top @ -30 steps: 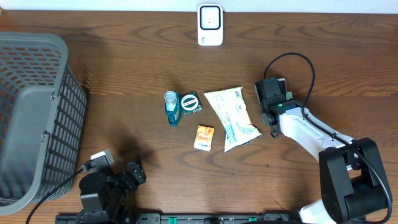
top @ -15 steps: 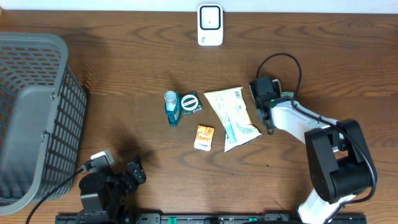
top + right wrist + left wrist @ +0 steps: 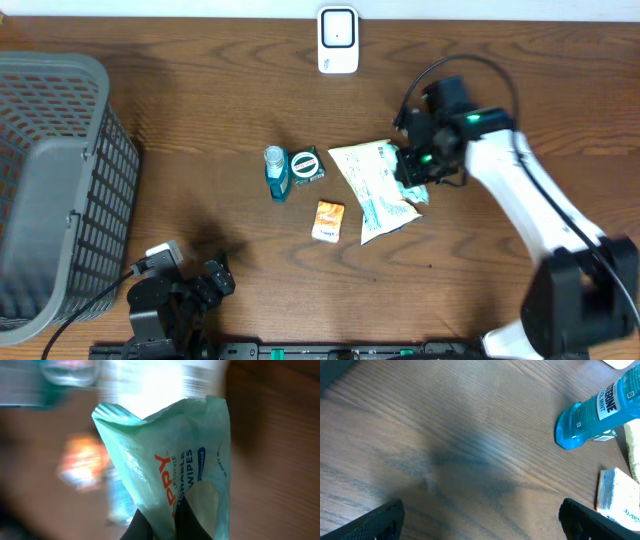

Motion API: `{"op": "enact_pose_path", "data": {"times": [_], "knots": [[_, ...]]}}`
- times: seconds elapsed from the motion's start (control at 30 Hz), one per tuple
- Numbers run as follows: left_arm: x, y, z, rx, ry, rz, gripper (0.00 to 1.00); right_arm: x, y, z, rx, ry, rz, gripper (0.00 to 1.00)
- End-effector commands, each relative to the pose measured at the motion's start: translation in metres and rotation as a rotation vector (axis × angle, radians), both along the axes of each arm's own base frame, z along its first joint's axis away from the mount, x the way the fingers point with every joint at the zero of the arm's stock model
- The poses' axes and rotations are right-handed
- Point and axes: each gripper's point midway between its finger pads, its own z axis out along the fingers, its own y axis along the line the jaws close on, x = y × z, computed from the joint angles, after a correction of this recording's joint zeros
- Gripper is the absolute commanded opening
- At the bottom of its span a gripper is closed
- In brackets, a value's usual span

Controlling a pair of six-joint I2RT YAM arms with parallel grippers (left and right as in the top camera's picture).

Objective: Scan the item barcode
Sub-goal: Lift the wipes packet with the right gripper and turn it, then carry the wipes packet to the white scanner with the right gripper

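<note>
The item, a pale green and white wipes pack (image 3: 368, 185), is held up off the table; another pack lies in the middle. My right gripper (image 3: 415, 170) is shut on the wipes pack. In the right wrist view the pack (image 3: 170, 445) hangs pinched between the two dark fingers (image 3: 142, 527), sharp against a blurred background. The white barcode scanner (image 3: 338, 40) stands at the table's far edge. My left gripper (image 3: 215, 278) rests low at the front left, open over bare wood (image 3: 480, 520), holding nothing.
A blue mouthwash bottle (image 3: 276, 172) (image 3: 600, 410), a green round-lidded pack (image 3: 306, 165) and an orange packet (image 3: 327, 220) (image 3: 616, 500) lie just left of the other pack on the table. A grey mesh basket (image 3: 95, 120) fills the left side.
My right gripper has moved left onto the wipes pack and shut on it. The arm has since risen and swung towards the far side, lifting the whole pack off the table. The left arm is still.
</note>
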Motion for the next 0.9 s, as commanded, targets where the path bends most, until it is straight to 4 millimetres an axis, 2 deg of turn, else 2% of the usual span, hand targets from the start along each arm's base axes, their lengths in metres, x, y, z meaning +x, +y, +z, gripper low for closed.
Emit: {"op": "enact_pose_path", "data": {"times": [0.0,0.17,0.23,0.33,0.53,0.7,0.87], "knots": [[-0.007,0.000,-0.011,0.003,0.048,0.002,0.98,-0.028,0.045,0.069,0.471,0.019,0.162,0.01],[-0.007,0.000,-0.011,0.003,0.048,0.002,0.98,-0.059,0.062,0.121,0.834,0.101,0.240,0.01],[-0.007,0.000,-0.011,0.003,0.048,0.002,0.98,-0.065,0.066,0.133,0.909,0.102,0.264,0.01],[-0.007,0.000,-0.011,0.003,0.048,0.002,0.98,-0.071,0.068,0.141,0.951,0.094,0.292,0.01],[-0.007,0.000,-0.011,0.003,0.048,0.002,0.98,-0.083,0.069,0.171,1.121,0.239,0.198,0.01],[-0.007,0.000,-0.011,0.003,0.048,0.002,0.98,-0.096,0.067,0.176,1.114,0.421,0.077,0.01],[-0.007,0.000,-0.011,0.003,0.048,0.002,0.98,-0.100,0.066,0.177,1.110,0.465,0.047,0.01]]}}
